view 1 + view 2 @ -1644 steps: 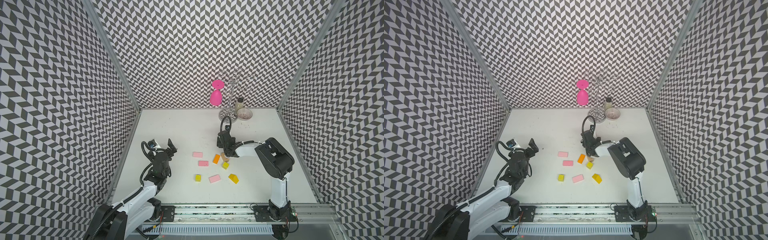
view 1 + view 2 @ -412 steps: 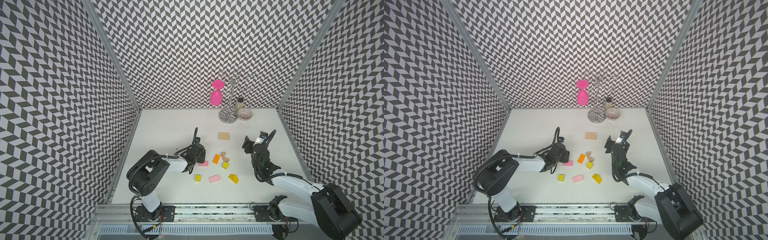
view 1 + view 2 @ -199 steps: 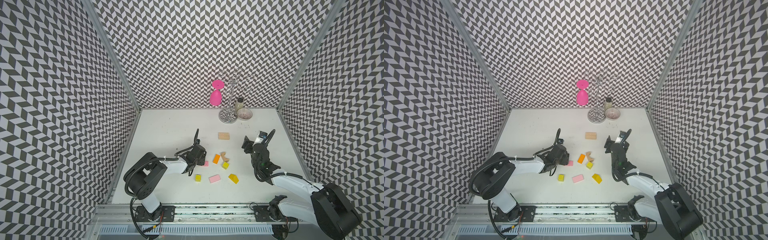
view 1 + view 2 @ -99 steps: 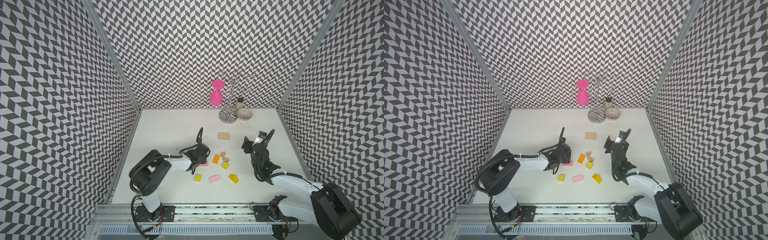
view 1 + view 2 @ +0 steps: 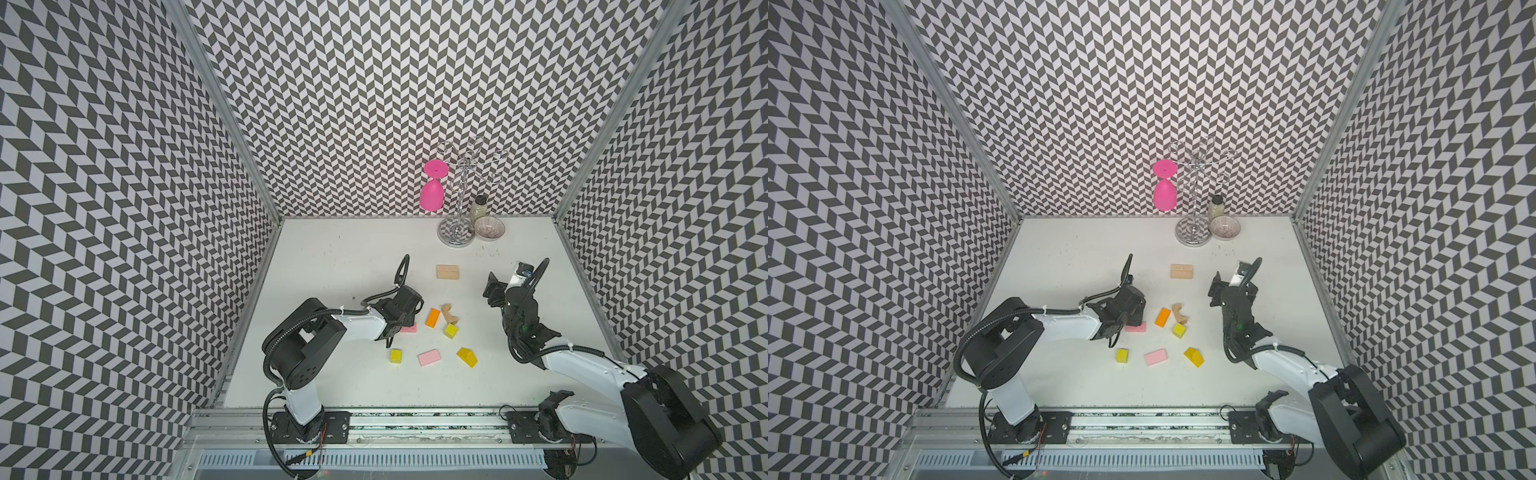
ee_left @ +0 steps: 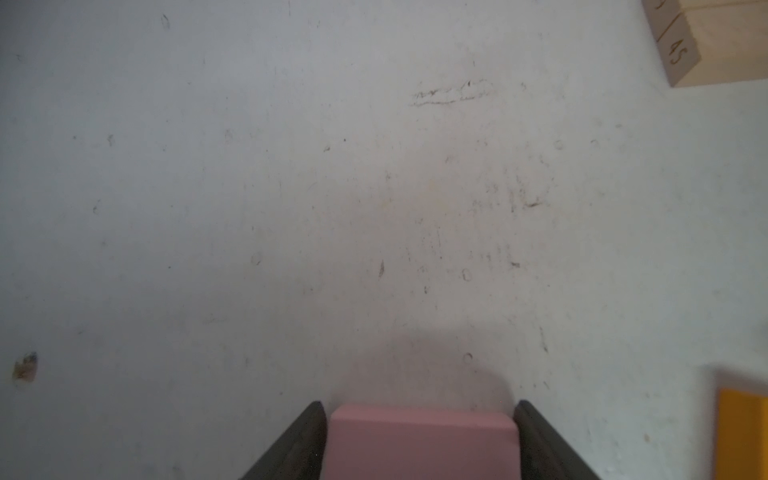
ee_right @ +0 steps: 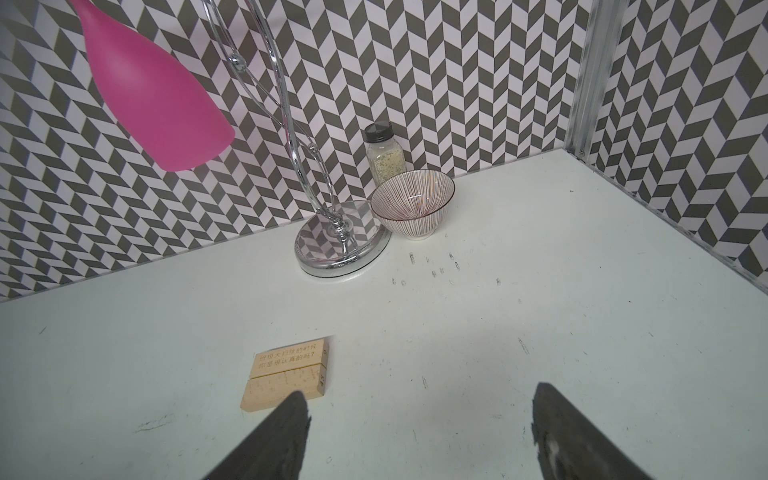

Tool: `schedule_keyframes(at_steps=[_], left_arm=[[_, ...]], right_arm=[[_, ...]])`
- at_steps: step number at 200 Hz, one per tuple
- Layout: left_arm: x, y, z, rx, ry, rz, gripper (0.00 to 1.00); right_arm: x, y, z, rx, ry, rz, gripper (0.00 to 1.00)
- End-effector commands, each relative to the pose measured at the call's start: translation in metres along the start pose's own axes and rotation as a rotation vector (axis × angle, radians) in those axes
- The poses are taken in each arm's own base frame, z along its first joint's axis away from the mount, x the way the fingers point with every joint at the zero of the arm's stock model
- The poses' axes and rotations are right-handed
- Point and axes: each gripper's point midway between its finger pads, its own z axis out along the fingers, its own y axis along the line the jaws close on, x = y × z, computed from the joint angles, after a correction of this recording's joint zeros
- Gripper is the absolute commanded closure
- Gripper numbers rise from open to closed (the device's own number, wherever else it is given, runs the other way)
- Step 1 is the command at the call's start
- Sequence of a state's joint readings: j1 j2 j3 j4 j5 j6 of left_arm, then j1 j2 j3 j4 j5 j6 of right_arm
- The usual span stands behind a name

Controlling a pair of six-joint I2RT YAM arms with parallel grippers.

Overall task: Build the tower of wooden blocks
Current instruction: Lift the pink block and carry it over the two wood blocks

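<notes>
My left gripper (image 6: 419, 404) is shut on a pale pink bar (image 6: 422, 444) that fills the gap between its fingers; in a top view this gripper (image 5: 397, 318) hangs low over the table's middle. A second pink bar (image 5: 410, 328) pokes out beside it. Loose around it lie an orange bar (image 5: 432, 318), a tan arch (image 5: 449, 313), two yellow cubes (image 5: 451, 331) (image 5: 396, 355), a third pink bar (image 5: 429, 356) and a yellow roof piece (image 5: 467, 357). Two tan bars (image 5: 448, 272) (image 7: 286, 374) lie side by side farther back, nothing on them. My right gripper (image 7: 419, 399) is open and empty, raised at the right (image 5: 496, 291).
At the back stand a chrome wire stand (image 5: 456, 237) with a magenta goblet (image 5: 431, 195) hung upside down on it, a striped bowl (image 5: 489, 228) and a spice jar (image 5: 480, 208). Patterned walls close in the left, right and back sides.
Eight seconds ago the right arm reached into the blocks and the left stood back; now that is reversed, with the tan bars at the back. Over the last second the left gripper barely shifted.
</notes>
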State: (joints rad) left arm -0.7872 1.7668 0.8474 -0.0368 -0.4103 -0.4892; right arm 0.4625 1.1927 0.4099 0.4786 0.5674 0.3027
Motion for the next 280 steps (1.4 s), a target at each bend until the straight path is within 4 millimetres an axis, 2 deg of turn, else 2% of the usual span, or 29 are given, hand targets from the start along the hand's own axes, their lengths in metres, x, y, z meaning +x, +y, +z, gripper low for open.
schedule_keyframes(at_steps=[1, 88, 124, 147, 161, 184, 208, 226, 238, 254, 267, 270, 277, 280], left_arm=[[0.017, 0.004, -0.004, -0.027, 0.055, 0.039, 0.24], [0.020, -0.001, -0.006, -0.009, 0.060, 0.052, 0.31], [0.019, -0.001, -0.003, -0.017, 0.052, 0.062, 0.42], [0.010, -0.003, -0.002, 0.006, 0.034, 0.070, 0.47], [-0.001, -0.005, -0.005, 0.037, 0.009, 0.070, 0.48], [-0.033, -0.007, -0.020, 0.089, -0.074, 0.081, 0.55], [-0.077, -0.014, -0.048, 0.197, -0.200, 0.082, 0.57], [-0.115, -0.019, -0.076, 0.302, -0.343, 0.095, 0.59], [-0.137, -0.021, -0.094, 0.350, -0.448, 0.120, 0.64], [-0.156, -0.031, -0.114, 0.406, -0.592, 0.210, 0.68], [-0.164, -0.045, -0.123, 0.453, -0.675, 0.307, 0.69], [-0.165, -0.049, -0.123, 0.465, -0.682, 0.339, 0.72], [-0.168, -0.060, -0.122, 0.483, -0.697, 0.421, 0.94], [-0.170, -0.062, -0.120, 0.477, -0.698, 0.442, 0.99]], right_arm=[[-0.015, 0.007, 0.001, -0.019, -0.038, 0.020, 0.17], [-0.015, 0.007, 0.001, -0.021, -0.038, 0.021, 0.17], [-0.015, 0.007, 0.001, -0.021, -0.038, 0.021, 0.17], [-0.015, 0.007, 0.001, -0.021, -0.039, 0.023, 0.17], [-0.015, 0.007, 0.001, -0.019, -0.039, 0.024, 0.17], [-0.016, 0.007, 0.001, -0.019, -0.041, 0.024, 0.17], [-0.015, 0.006, 0.001, -0.016, -0.041, 0.025, 0.17], [-0.016, 0.007, 0.000, -0.022, -0.043, 0.025, 0.17], [-0.016, 0.006, -0.002, -0.030, -0.047, 0.026, 0.18], [-0.018, 0.005, -0.007, -0.039, -0.061, 0.036, 0.17], [-0.019, 0.003, -0.010, -0.045, -0.073, 0.044, 0.17], [-0.020, 0.003, -0.011, -0.048, -0.076, 0.047, 0.17], [-0.020, 0.003, -0.012, -0.052, -0.081, 0.051, 0.17], [-0.021, 0.003, -0.013, -0.053, -0.083, 0.051, 0.17]])
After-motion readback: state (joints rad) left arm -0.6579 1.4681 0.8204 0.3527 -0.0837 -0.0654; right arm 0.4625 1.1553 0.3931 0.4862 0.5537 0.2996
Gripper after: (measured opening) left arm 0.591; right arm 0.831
